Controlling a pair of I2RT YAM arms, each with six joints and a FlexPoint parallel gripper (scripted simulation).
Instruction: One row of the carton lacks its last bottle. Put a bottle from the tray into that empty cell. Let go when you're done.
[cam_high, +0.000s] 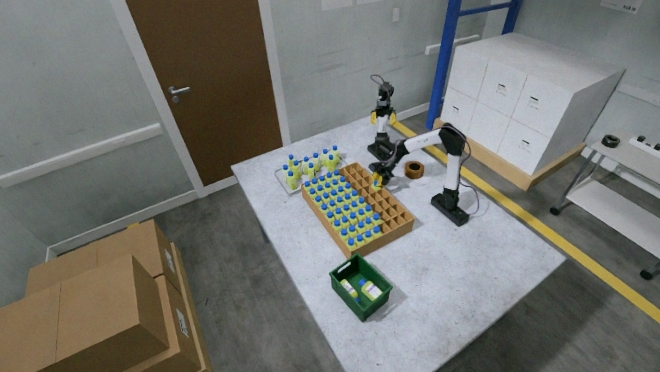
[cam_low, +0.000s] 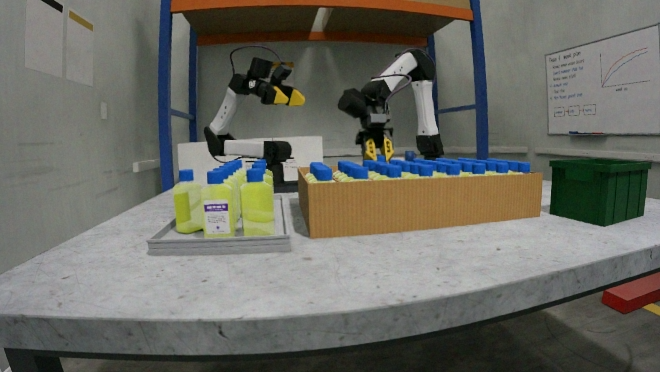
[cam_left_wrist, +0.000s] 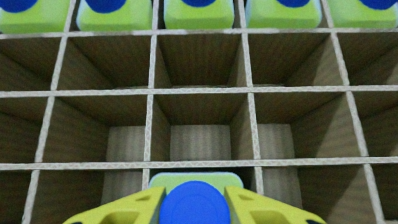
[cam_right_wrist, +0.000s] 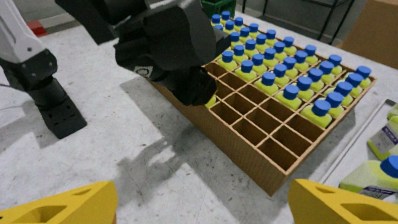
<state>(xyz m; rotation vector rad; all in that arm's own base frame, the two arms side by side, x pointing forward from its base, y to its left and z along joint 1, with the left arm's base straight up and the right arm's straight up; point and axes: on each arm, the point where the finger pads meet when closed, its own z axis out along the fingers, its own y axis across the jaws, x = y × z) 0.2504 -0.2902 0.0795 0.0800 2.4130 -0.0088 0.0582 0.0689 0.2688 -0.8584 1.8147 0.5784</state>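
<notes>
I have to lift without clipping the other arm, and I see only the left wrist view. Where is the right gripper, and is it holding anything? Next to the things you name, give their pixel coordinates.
Observer: The right gripper (cam_high: 383, 120) (cam_low: 295, 102) (cam_right_wrist: 202, 189) is up above the table, its yellow fingers apart with nothing between them.

Operator: Good. Where is the tray of spare bottles?

Observer: The grey rectangular tray (cam_high: 282, 184) (cam_low: 220, 246) (cam_right_wrist: 357, 127) sits beside one short end of the brown cardboard carton (cam_high: 377, 245) (cam_low: 425, 202) (cam_left_wrist: 200, 91) (cam_right_wrist: 250, 167), with blue-capped yellow-green bottles standing in it.
</notes>
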